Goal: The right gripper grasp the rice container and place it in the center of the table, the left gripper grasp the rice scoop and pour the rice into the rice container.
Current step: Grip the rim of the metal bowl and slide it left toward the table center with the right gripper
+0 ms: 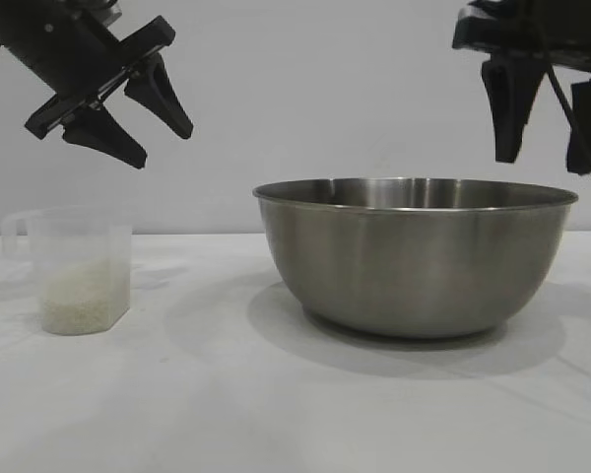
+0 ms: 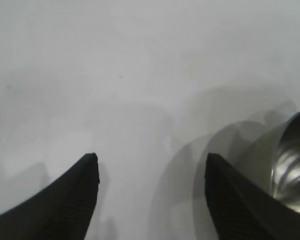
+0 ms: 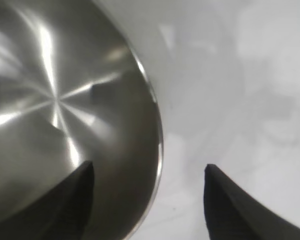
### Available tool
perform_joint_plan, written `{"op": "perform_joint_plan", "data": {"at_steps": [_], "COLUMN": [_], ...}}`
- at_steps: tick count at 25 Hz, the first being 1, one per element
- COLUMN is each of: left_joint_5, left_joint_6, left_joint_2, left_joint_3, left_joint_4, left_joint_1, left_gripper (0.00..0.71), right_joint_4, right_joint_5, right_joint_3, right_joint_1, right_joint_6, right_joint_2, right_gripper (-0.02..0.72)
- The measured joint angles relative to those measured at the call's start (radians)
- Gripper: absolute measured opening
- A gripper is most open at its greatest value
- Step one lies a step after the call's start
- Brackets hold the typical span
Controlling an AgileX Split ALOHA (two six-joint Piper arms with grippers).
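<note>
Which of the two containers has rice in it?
The small clear plastic cup with the loop handle, under the left gripper. The steel bowl is empty inside.

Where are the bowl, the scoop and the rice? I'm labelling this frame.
bowl (image 1: 414, 266), exterior view, on its steel side.
scoop (image 1: 79, 232), exterior view, on its clear wall above the grains.
rice (image 1: 84, 301), exterior view, on the heap inside the scoop.

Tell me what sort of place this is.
Probably a robot test bench: a bare white table against a blank wall, two black grippers, left and right, hanging over a steel bowl and a cup of rice.
</note>
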Motion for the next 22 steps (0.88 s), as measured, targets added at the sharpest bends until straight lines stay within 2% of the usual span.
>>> {"op": "perform_joint_plan", "data": {"at_steps": [5,8,9,11,12,14,15,16,20,22], "left_joint_5": [0.002,0.002,0.002,0.002,0.002,0.002,0.002,0.002,0.002,0.002], "left_joint_6": [0.0,0.0,0.0,0.002,0.002,0.002,0.002,0.002,0.002,0.002], "left_joint_2": [0.0,0.0,0.0,0.0,0.0,0.0,0.0,0.0,0.0,0.0], "left_joint_3": [0.0,0.0,0.0,0.0,0.0,0.0,0.0,0.0,0.0,0.0], "left_joint_4": [0.0,0.0,0.0,0.0,0.0,0.0,0.0,0.0,0.0,0.0], "left_joint_1": [0.0,0.0,0.0,0.0,0.0,0.0,0.0,0.0,0.0,0.0], "left_gripper": [0.443,0.443,0.443,0.443,0.443,0.443,0.443,0.443,0.443,0.443], "right_joint_4": [0.016,0.022,0.022,0.022,0.022,0.022,0.022,0.022,0.028,0.033], "right_joint_5": [-0.004,-0.032,-0.045,-0.064,-0.075,-0.096,-0.105,-0.114,-0.129,-0.133], "right_joint_3": [0.021,0.021,0.021,0.021,0.021,0.021,0.021,0.021,0.021,0.021], "right_joint_1": [0.0,0.0,0.0,0.0,0.0,0.0,0.0,0.0,0.0,0.0], "right_joint_6": [-0.002,-0.003,-0.003,-0.003,-0.003,-0.003,-0.003,-0.003,-0.023,-0.027], "right_joint_2": [0.014,0.041,0.052,0.076,0.087,0.113,0.129,0.139,0.16,0.16], "right_gripper": [0.449,0.449,0.4,0.398,0.345,0.339,0.279,0.279,0.098,0.037]}}
